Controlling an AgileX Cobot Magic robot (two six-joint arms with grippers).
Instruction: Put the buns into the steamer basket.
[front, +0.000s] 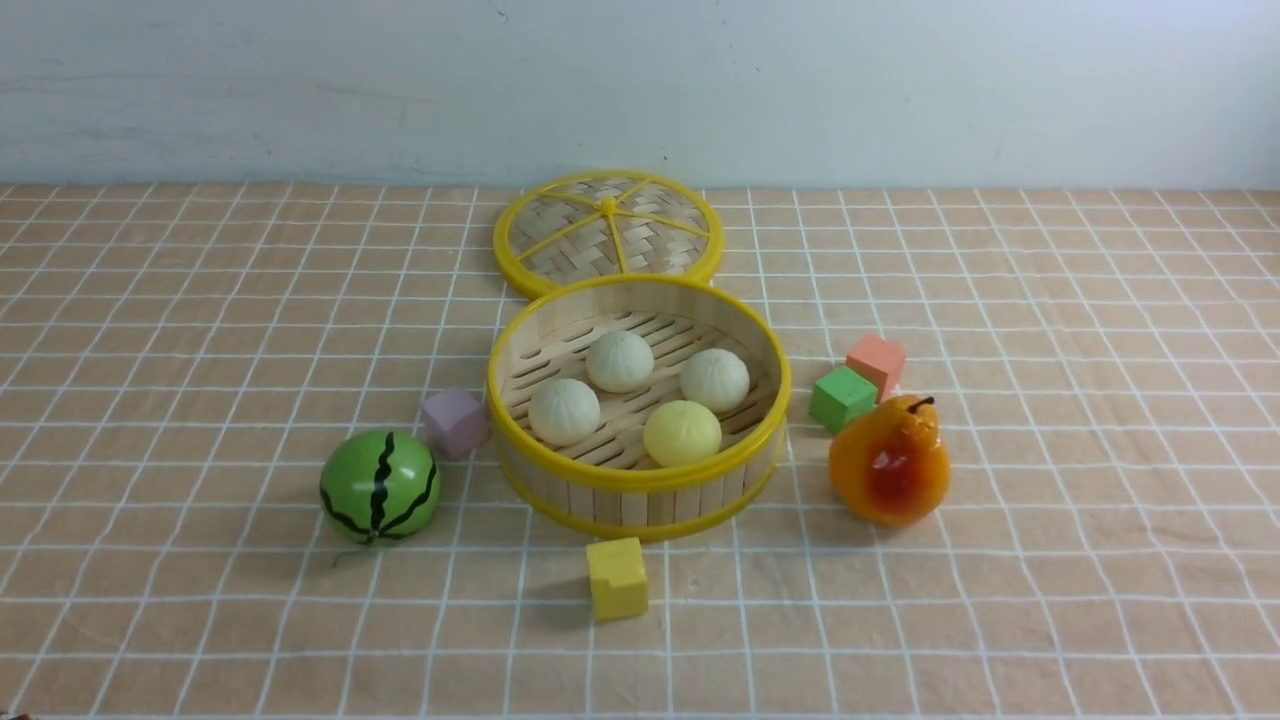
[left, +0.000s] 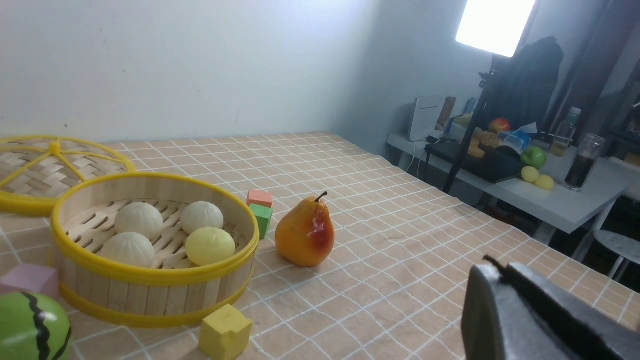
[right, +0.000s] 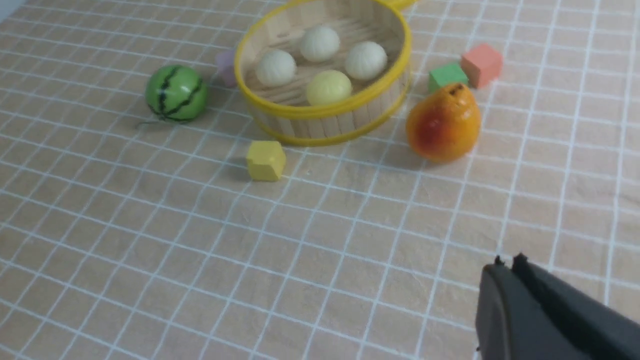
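The steamer basket (front: 640, 478) stands mid-table with several buns lying on its slatted floor: three off-white buns (front: 619, 361) (front: 714, 379) (front: 564, 411) and a pale yellow bun (front: 682, 433). The wrist views show the same basket (left: 150, 275) (right: 325, 117) from either side. My left gripper (left: 500, 267) is shut with nothing in it, off to the near side of the basket. My right gripper (right: 506, 262) is shut and empty too, over bare cloth well short of the basket. Neither arm appears in the front view.
The woven lid (front: 607, 233) lies flat behind the basket. A watermelon ball (front: 379, 487) and pink cube (front: 453, 422) sit left of it, a yellow cube (front: 616, 578) in front, and a green cube (front: 842, 397), salmon cube (front: 877, 363) and orange pear (front: 889, 462) to the right.
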